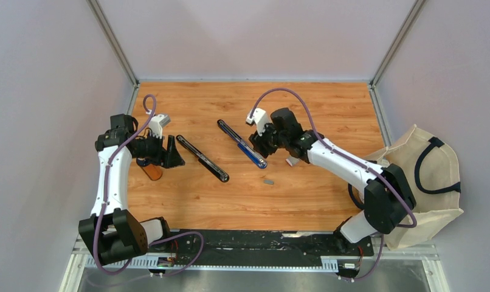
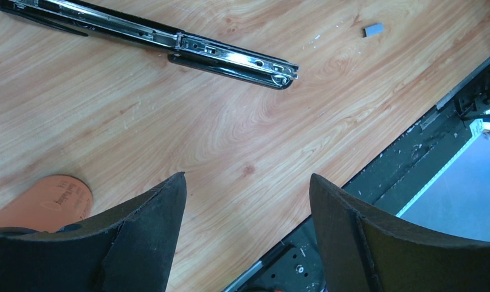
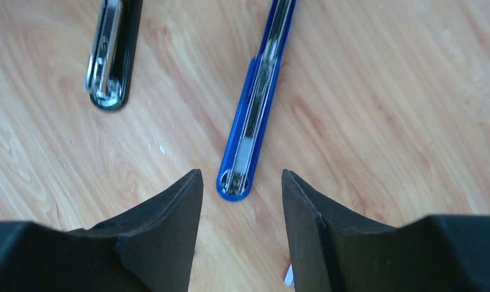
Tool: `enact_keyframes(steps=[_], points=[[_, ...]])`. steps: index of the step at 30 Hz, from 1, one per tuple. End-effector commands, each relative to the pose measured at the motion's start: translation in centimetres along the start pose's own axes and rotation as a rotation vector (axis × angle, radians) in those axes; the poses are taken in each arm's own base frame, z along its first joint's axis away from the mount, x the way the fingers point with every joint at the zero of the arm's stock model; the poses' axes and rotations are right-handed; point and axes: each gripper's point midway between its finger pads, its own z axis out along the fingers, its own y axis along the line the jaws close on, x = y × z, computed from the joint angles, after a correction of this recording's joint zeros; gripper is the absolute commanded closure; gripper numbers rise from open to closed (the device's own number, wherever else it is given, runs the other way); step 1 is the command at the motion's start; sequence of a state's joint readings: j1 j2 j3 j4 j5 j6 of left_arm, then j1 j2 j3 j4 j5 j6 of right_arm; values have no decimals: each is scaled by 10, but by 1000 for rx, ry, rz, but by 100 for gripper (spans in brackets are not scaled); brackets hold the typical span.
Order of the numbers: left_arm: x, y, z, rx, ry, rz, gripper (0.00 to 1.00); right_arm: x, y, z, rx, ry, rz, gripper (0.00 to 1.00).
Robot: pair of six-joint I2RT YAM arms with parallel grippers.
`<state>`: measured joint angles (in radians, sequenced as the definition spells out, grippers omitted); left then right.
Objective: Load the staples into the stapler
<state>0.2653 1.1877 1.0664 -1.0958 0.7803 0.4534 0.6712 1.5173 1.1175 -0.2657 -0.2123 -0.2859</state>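
Observation:
A blue stapler (image 1: pixel 242 144) lies opened flat mid-table, its metal channel facing up. My right gripper (image 1: pixel 259 150) hovers over its near end, open and empty; in the right wrist view the blue stapler's rounded tip (image 3: pixel 234 182) sits just ahead of the gap between my fingers (image 3: pixel 241 173). A short grey staple strip (image 1: pixel 268 180) lies loose on the wood in front of it, also in the left wrist view (image 2: pixel 372 29). A small white box (image 1: pixel 293 160) sits by my right wrist. My left gripper (image 1: pixel 172 155) is open and empty (image 2: pixel 247 179), left of both staplers.
A black stapler (image 1: pixel 202 158) lies opened flat left of the blue one, also in the wrist views (image 2: pixel 169 39) (image 3: pixel 112 55). An orange cylindrical object (image 1: pixel 151 170) lies under my left gripper. A beige cloth bag (image 1: pixel 425 182) hangs off the table's right edge.

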Motion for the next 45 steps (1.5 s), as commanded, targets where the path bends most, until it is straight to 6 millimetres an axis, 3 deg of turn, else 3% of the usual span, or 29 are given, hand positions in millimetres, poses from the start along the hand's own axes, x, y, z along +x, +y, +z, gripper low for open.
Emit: enact_keyframes(steps=[1,10,20,30,39,42,45], points=[[-4,-3,-1,21,-26,19,18,62,22,-11,-102,219,-59,47],[-3,-2,-1,20,-24,16,18,114,65,-13,-270,377,-145,52],[-3,-2,-2,12,-26,20,18,150,71,4,-274,511,-201,52],[-3,-2,-1,15,-24,17,18,146,63,12,-228,483,-247,52],[-3,-1,-1,13,-22,18,18,161,68,18,-272,533,-252,55],[-2,-1,0,15,-21,16,18,163,70,17,-286,543,-254,58],[-2,-1,0,15,-21,16,18,165,72,17,-294,548,-255,68]])
